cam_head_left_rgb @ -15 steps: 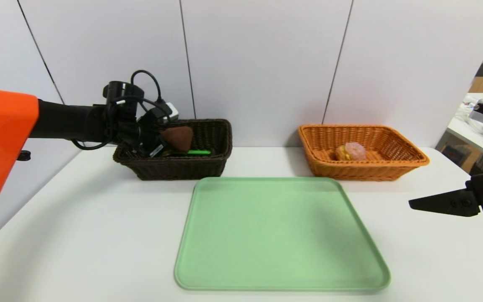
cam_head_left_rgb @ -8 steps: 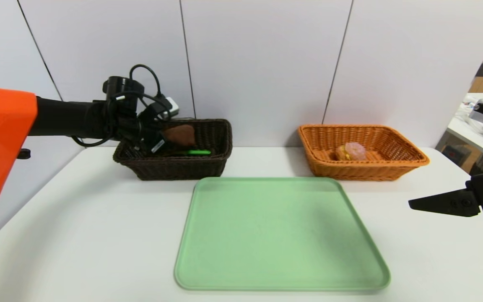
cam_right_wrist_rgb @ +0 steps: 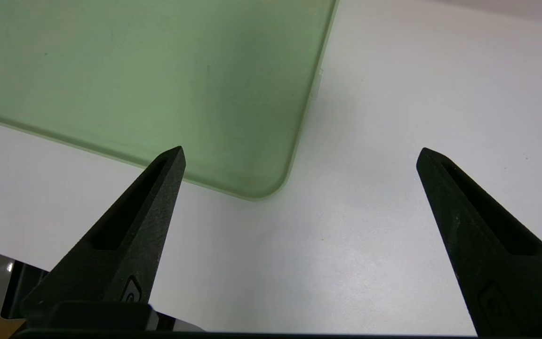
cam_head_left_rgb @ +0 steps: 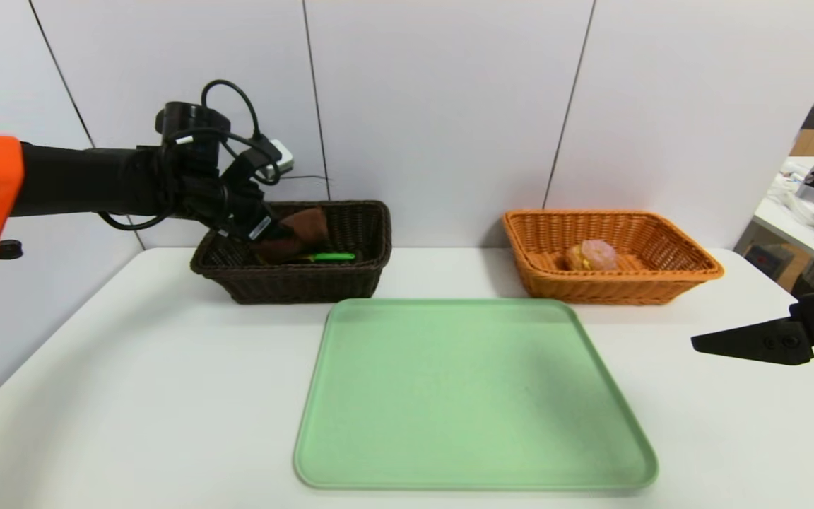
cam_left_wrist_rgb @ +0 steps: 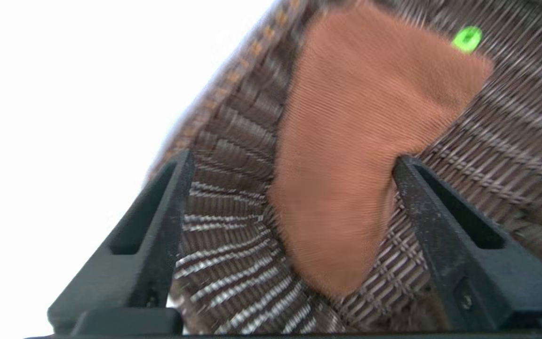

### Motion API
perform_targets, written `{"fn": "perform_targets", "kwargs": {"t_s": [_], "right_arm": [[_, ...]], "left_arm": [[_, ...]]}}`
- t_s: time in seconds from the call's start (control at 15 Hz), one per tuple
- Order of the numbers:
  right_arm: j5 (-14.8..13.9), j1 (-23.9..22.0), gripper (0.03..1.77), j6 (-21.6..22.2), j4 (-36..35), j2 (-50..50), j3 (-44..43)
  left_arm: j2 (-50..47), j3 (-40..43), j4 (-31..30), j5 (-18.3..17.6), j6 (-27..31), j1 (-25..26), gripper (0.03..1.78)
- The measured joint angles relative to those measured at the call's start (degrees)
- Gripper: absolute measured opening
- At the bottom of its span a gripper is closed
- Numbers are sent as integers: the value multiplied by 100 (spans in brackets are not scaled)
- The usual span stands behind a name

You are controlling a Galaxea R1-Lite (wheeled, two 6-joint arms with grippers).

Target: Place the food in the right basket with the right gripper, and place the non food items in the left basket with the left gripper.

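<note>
L gripper point(cam_head_left_rgb: 266, 230) hangs over the near-left part of the dark brown basket point(cam_head_left_rgb: 350, 276), jaws spread wide, nothing clamped. In the L wrist view the brown towel point(cam_left_wrist_rgb: 360, 155) lies between the two fingers point(cam_left_wrist_rgb: 158, 226) but loose against the basket's wicker wall; contact w/ the far finger can't be confirmed, view is smeared. In the head view the towel sits inside the basket, partly masked by the gripper and its cabling. Pasta spoon: only the green handle point(cam_head_left_rgb: 333, 256) shows above the basket's front rim; yellow slotted head not visible. In the wrist view just a green tip point(cam_left_wrist_rgb: 467, 38) shows past the towel.

Bun point(cam_head_left_rgb: 591, 255) w/ pink top rests in the orange basket point(cam_head_left_rgb: 661, 286), lower part hidden by the front wall.

R gripper point(cam_right_wrist_rgb: 299, 155) parked at the right edge, cut off by the frame in the head view; jaws fully apart, empty, over bare table point(cam_right_wrist_rgb: 393, 212) beside the corner of the green tray point(cam_right_wrist_rgb: 158, 84). Tray holds nothing.
</note>
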Motion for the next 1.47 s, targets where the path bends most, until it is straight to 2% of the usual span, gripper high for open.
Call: {"fn": "perform_targets", "kwargs": {"t_s": [0.33, 0.47, 0.67, 0.8, 0.93, 1.27, 1.47], "right_arm": [[11, 6, 170, -2, -6, -112, -16], [-4, 9, 170, -11, -6, -211, -20], [-41, 6, 170, 2, -1, -440, 0], [-45, -38, 170, 6, -1, -680, 113], [-52, -74, 170, -11, -6, -958, 257], [-76, -212, 170, -26, -1, -1857, 560], [-54, -358, 170, -85, -1, -2580, 984]], "left_arm": [[-1069, 295, 499, -199, -123, -91, 160], [-1560, 529, 581, -210, -601, -111, 162], [-2321, 1273, 681, -132, -1762, -140, 165], [-2804, 1940, 691, 121, -2478, -135, 166], [-3333, 2627, 681, 479, -2957, -135, 167], [-4879, 4209, 669, 1068, -3185, -138, 168], [-5720, 5097, 636, 1176, -3200, -138, 169]]}}
